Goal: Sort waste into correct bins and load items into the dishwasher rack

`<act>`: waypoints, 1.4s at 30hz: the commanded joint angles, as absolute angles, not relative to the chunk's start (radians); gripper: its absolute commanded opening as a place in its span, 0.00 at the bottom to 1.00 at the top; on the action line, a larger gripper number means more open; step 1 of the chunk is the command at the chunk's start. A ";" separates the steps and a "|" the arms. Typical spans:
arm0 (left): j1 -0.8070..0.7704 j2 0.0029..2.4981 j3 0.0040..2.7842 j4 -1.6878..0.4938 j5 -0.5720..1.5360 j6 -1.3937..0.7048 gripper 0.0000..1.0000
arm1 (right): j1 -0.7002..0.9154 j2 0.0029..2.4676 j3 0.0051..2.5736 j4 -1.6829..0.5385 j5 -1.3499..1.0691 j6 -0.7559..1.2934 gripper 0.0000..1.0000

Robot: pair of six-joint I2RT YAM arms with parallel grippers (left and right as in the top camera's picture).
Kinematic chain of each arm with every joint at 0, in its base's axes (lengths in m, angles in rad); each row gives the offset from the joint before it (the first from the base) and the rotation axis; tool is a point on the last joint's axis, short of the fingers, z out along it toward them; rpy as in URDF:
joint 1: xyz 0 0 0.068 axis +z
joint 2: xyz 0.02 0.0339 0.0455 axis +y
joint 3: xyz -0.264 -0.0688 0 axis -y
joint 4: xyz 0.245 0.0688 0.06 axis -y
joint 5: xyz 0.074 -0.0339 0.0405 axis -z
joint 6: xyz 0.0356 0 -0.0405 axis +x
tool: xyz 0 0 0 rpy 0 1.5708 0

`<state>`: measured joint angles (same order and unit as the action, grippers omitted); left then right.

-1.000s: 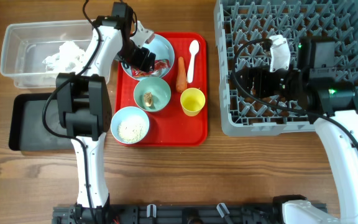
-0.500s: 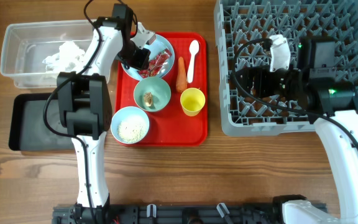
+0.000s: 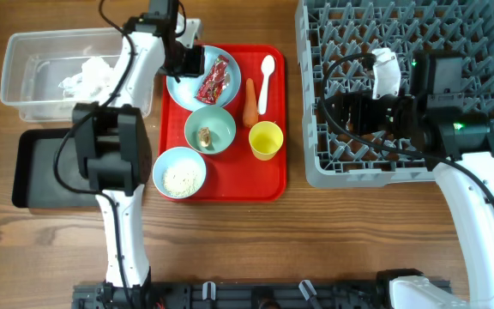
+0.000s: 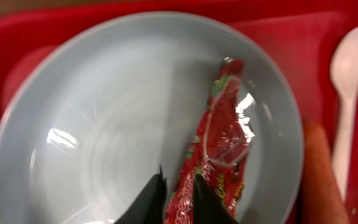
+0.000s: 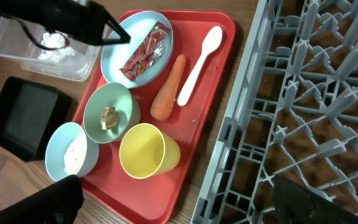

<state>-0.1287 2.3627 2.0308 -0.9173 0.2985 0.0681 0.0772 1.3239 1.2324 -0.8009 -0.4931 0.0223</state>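
Observation:
The red wrapper (image 4: 225, 134) lies stretched across the light blue plate (image 4: 104, 124) at the back of the red tray (image 3: 264, 180). My left gripper (image 4: 180, 202) is nearly shut and empty, above and to the left of it; from overhead it (image 3: 194, 67) sits over the plate's far left part. On the tray I also see a carrot (image 3: 250, 103), a white spoon (image 3: 266, 81), a yellow cup (image 3: 265, 140), a bowl with a brown scrap (image 3: 210, 130) and a bowl of rice (image 3: 179, 172). My right gripper (image 5: 185, 199) hangs open over the grey rack's (image 3: 401, 34) left edge, holding nothing.
The clear tub (image 3: 33, 77) at the far left holds crumpled white tissue (image 3: 88, 77). The black tray (image 3: 41, 172) lies just in front of it. The rack fills the right side, next to the red tray's right edge.
My left gripper closed from open and rose away toward the plate's far left edge, leaving the wrapper on the plate. The right arm has not moved.

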 commanded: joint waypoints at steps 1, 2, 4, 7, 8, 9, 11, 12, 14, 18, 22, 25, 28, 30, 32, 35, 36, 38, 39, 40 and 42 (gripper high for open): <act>-0.145 2.307 2.059 -0.937 0.332 0.049 0.62 | 0.081 1.333 1.251 -0.801 -0.486 0.027 1.00; -0.154 2.315 2.055 -0.942 0.332 0.061 0.70 | 0.081 1.334 1.251 -0.802 -0.486 0.027 1.00; -0.182 2.335 2.038 -0.943 0.328 0.112 0.82 | 0.081 1.333 1.251 -0.801 -0.486 0.027 1.00; -0.218 2.362 2.017 -0.941 0.282 0.162 0.85 | 0.081 1.333 1.251 -0.802 -0.486 0.028 1.00; -0.228 2.371 2.013 -0.938 0.245 0.161 0.85 | 0.081 1.333 1.251 -0.801 -0.486 0.027 1.00; -0.234 2.380 2.013 -0.935 0.215 0.161 0.85 | 0.081 1.333 1.251 -0.801 -0.486 0.028 1.00; -0.244 2.399 2.013 -0.926 0.170 0.161 0.84 | 0.081 1.334 1.251 -0.801 -0.486 0.027 1.00; -0.245 2.409 2.013 -0.920 0.154 0.161 0.83 | 0.081 1.334 1.251 -0.801 -0.486 0.027 1.00; -0.243 2.421 2.013 -0.916 0.141 0.160 0.80 | 0.081 1.333 1.251 -0.802 -0.486 0.027 1.00; -0.231 2.429 2.013 -0.896 0.136 0.157 0.80 | 0.081 1.333 1.251 -0.801 -0.485 0.027 1.00; -0.230 2.429 2.013 -0.891 0.137 0.157 0.82 | 0.081 1.334 1.251 -0.801 -0.485 0.027 1.00; -0.232 2.436 2.013 -0.890 0.137 0.157 0.83 | 0.081 1.334 1.251 -0.800 -0.485 0.027 1.00; -0.232 2.467 2.012 -0.897 0.144 0.149 0.66 | 0.081 1.334 1.251 -0.801 -0.485 0.027 1.00; -0.232 2.486 2.012 -0.903 0.144 0.149 0.45 | 0.081 1.334 1.251 -0.801 -0.485 0.027 1.00; -0.232 2.500 2.012 -0.902 0.144 0.149 0.06 | 0.081 1.334 1.251 -0.802 -0.485 0.027 1.00; -0.232 2.491 2.016 -0.894 0.144 0.111 0.04 | 0.081 1.334 1.251 -0.801 -0.486 0.027 1.00; -0.232 2.477 2.021 -0.895 0.143 0.099 0.04 | 0.081 1.334 1.251 -0.801 -0.486 0.027 1.00; -0.231 2.437 2.032 -0.904 0.143 0.096 0.04 | 0.081 1.334 1.251 -0.801 -0.486 0.027 1.00; -0.229 2.412 2.041 -0.912 0.143 0.088 0.04 | 0.081 1.334 1.251 -0.801 -0.485 0.027 1.00; -0.228 2.382 2.054 -0.923 0.139 0.072 0.04 | 0.081 1.334 1.251 -0.801 -0.485 0.027 1.00; -0.216 2.303 2.078 -0.947 0.115 0.033 0.04 | 0.081 1.334 1.251 -0.801 -0.485 0.026 1.00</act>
